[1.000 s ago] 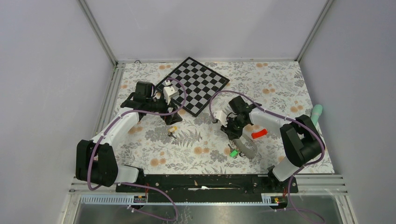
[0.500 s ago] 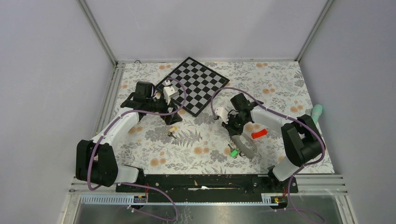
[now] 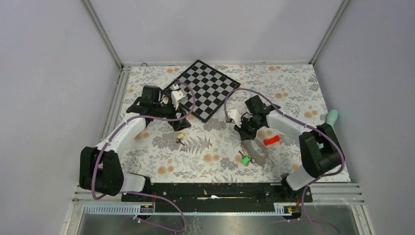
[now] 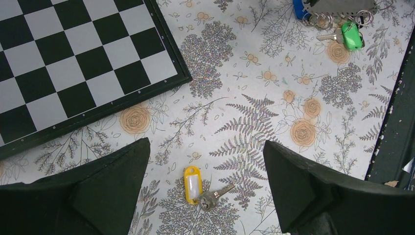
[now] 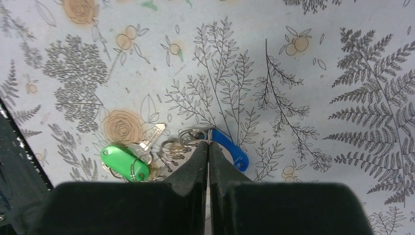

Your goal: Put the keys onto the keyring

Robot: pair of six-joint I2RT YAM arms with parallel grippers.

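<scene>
Left gripper (image 4: 206,143) hangs wide open over the floral table (image 4: 274,83) with nothing in it. The yellow-tagged key (image 4: 193,184) lies flat on the table right between its two fingers, a little way off the edge of the checkerboard (image 4: 73,58).

On the other side, the right gripper (image 5: 208,145) has its fingers pressed tight together, tips down right where the blue tag (image 5: 230,148) meets a bunch of small rings (image 5: 175,147). It's actually pinching the grey keyring. The green-tagged key (image 5: 125,164) sits on the far side of those rings from the blue tag.

From the top camera, the grey keyring (image 3: 257,152) is held at one end by the right gripper at that cluster, near a red thing (image 3: 271,141)
</scene>
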